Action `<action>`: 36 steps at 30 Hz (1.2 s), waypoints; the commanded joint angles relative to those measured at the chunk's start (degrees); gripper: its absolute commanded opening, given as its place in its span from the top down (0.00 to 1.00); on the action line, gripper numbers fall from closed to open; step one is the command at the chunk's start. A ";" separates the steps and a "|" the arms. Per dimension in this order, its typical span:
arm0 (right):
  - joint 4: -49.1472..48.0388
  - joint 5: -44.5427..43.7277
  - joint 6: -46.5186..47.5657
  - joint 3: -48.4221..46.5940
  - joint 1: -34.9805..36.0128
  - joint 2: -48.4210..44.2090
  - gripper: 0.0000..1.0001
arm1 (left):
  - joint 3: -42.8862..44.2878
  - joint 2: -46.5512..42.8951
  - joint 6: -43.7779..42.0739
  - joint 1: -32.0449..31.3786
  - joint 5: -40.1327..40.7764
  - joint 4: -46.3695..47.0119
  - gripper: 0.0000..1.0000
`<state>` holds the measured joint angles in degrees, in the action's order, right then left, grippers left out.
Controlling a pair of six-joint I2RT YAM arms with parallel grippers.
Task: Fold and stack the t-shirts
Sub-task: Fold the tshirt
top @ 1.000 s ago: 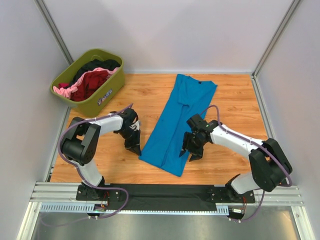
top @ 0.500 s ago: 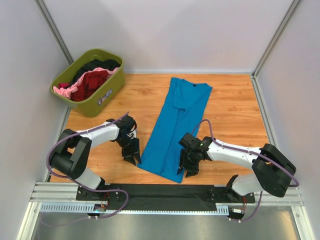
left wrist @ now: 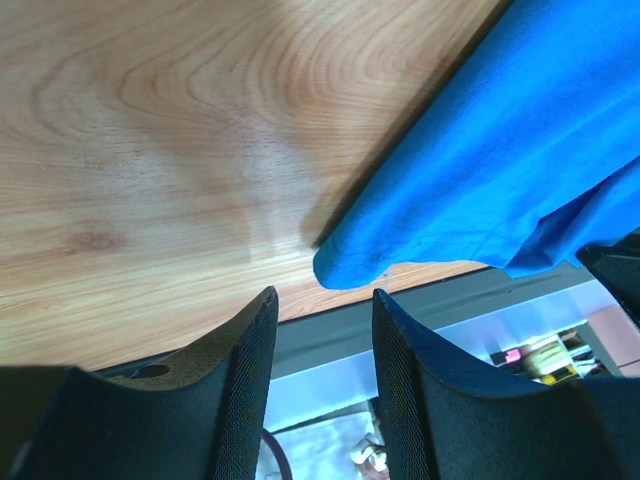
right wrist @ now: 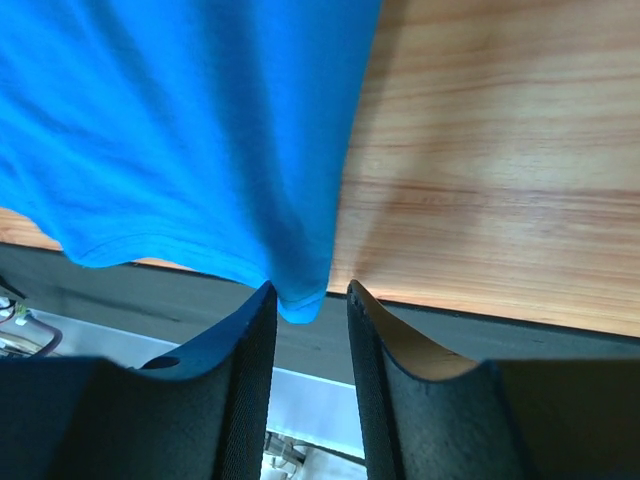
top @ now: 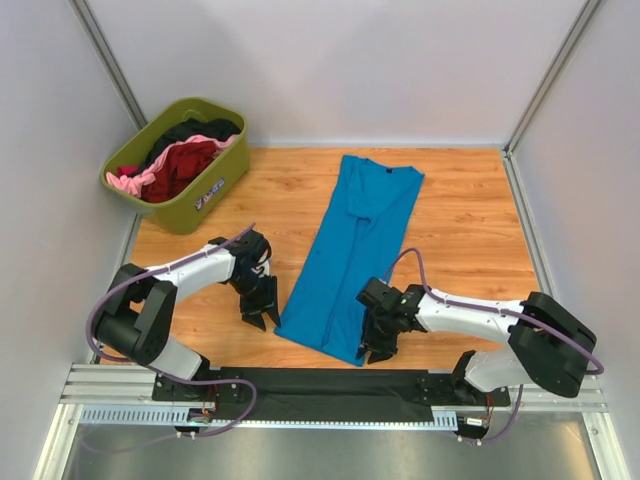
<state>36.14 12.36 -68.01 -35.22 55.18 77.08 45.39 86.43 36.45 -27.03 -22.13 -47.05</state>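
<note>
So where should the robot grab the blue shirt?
Probably by its near hem corners: left gripper takes the left corner, right gripper the right corner, from above. The blue shirt lies flat and long, those corners free at the near edge.

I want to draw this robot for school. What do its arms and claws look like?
The left arm and right arm each have smooth white tubes joined by chunky black joints. A thin purple cable loops along each one. The left claw and right claw are black, each with two straight, tapered fingers. I can't see any writing on them.
</note>
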 commanded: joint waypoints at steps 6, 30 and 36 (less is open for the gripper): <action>-2.22 -3.13 -3.10 2.53 1.42 0.62 0.76 | -0.56 -3.55 -1.90 -0.31 -2.39 0.20 0.50; 16.94 -3.83 -2.13 5.34 1.42 -16.00 1.00 | -7.06 -4.26 6.88 -10.15 -9.07 8.63 0.48; 16.24 -3.92 -2.48 4.55 1.42 -15.47 1.00 | -7.68 -4.00 10.13 -11.38 -10.21 13.38 0.49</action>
<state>51.62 8.67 -69.67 -29.82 56.23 61.73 37.39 82.08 43.44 -37.60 -30.52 -37.54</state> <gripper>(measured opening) 0.010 0.521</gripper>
